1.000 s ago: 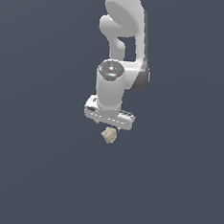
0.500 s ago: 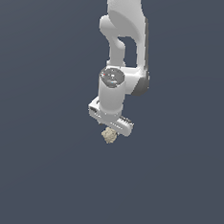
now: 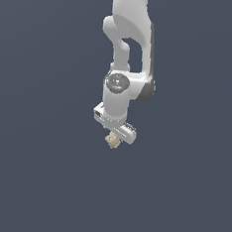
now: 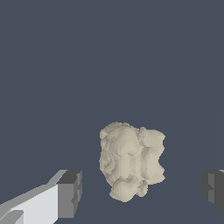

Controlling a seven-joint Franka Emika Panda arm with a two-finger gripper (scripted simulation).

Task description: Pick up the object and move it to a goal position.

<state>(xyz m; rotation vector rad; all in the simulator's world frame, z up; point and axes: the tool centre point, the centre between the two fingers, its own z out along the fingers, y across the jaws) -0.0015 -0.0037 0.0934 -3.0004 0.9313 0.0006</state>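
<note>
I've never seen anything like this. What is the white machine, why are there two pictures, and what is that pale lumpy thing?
The white machine is a robot arm, drawn by a computer simulation rather than photographed. It reaches downward and ends in a gripper, the part that grabs things.

The exterior view comes from a camera standing off the arm, so you see its lower part and gripper from outside. The wrist view comes from a camera mounted on the arm's wrist, looking past its two grey fingers.

The pale thing is the object the arm is meant to pick up and carry: a small bumpy beige clump, like a pebble. It sits between the fingers with a gap showing on each side, so the fingers are open and nothing is held yet. Everything around it is plain dark grey, and nothing else is visible.
</note>
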